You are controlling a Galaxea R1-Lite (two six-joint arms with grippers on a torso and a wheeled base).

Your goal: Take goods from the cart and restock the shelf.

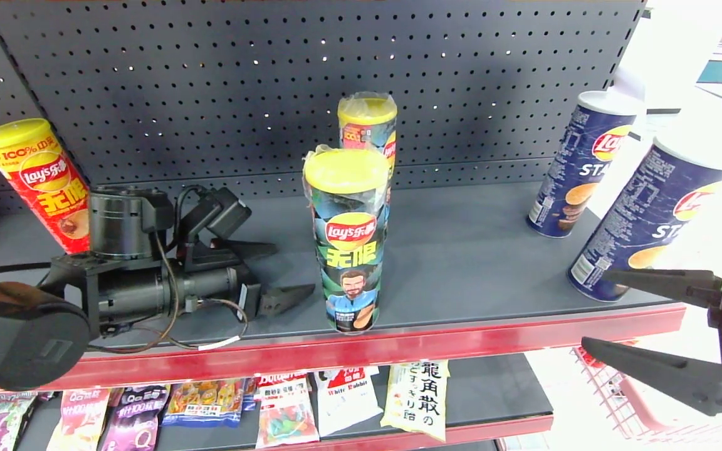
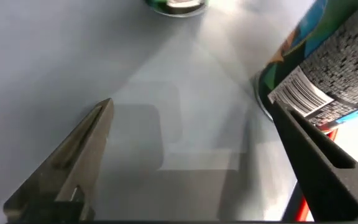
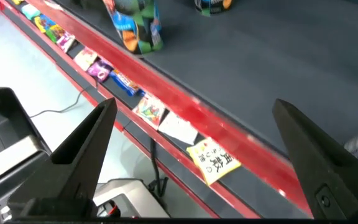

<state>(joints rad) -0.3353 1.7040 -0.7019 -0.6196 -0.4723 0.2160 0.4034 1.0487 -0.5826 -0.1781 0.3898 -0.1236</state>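
Fingers spread, the left gripper (image 1: 292, 269) lies on the shelf (image 1: 461, 250) beside the green chip can (image 1: 348, 250), probably stocking it; the right gripper (image 1: 594, 310) gapes empty.

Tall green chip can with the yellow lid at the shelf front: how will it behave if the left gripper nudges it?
The tall green chip can stands narrow and high, so a push near the lid would likely tip it. It sits close to the red shelf edge, so it might fall off. Round-sided, it should roll once down.
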